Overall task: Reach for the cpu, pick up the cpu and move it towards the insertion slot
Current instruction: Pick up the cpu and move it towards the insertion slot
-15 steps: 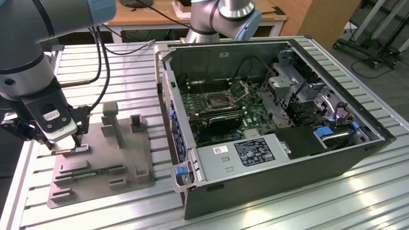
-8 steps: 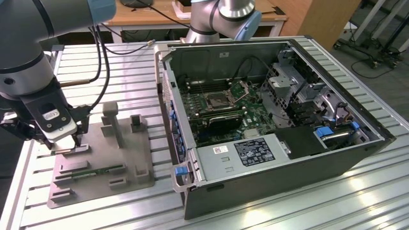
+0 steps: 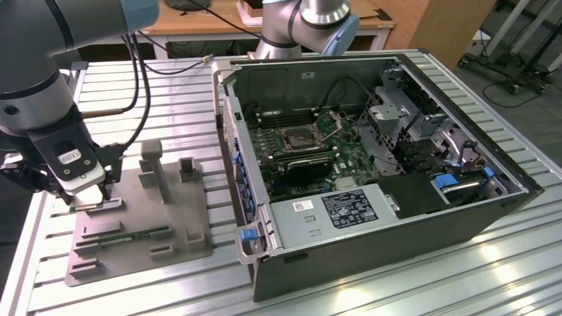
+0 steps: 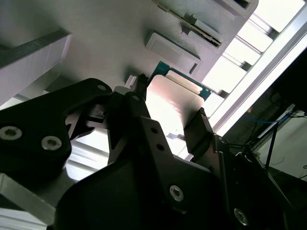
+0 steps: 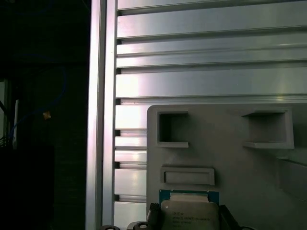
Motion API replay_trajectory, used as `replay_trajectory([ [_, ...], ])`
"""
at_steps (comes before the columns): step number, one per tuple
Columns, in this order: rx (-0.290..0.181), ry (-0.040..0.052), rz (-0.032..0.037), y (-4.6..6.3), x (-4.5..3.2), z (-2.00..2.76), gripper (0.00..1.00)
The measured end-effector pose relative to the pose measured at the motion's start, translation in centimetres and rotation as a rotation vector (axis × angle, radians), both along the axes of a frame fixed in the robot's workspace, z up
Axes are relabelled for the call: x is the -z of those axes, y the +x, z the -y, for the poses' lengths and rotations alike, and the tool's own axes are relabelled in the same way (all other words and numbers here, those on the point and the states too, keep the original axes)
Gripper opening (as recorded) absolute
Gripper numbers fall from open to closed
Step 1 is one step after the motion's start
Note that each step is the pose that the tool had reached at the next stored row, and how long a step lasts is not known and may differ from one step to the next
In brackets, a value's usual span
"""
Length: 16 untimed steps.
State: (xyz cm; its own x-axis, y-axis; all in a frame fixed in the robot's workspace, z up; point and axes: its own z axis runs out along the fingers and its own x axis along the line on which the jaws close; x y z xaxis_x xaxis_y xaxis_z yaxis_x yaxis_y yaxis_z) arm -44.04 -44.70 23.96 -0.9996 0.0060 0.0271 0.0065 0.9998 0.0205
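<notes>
**A:** Where is the gripper (image 3: 95, 197)?

**B:** At the exterior view's left, low over a grey fixture block (image 3: 176, 217). The block lies on the slatted metal table (image 3: 457, 283), just beside the open computer case (image 3: 351, 257).

**A:** And the cpu?

**B:** In both wrist views the cpu (image 5: 189, 215) is held above that fixture. Its shiny top faces up and a thin teal rim runs round it. It sits directly between the two dark fingers (image 5: 153, 215).

**A:** Does the gripper have hold of it?

**B:** The jaws are drawn in to the chip's own width. One finger stands against each of two opposite edges, and I see no gap on either side. So it is clamped on the cpu. The chip is raised clear of the fixture.

**A:** How far off is the insertion slot?

**B:** The insertion slot (image 3: 297, 139) is inside the case, on the green board, a silvery frame round a dark centre. It is well apart from the gripper, toward the exterior view's right.

**A:** Anything else on the fixture?

**B:** A green memory stick (image 3: 131, 235) lies in a groove, apart from the gripper.
</notes>
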Motion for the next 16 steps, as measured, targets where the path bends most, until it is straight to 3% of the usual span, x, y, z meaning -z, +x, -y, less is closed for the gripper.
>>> replay_trajectory([
  [16,0.000,0.0000,0.0000,0.00,-0.41,0.00,0.55],
])
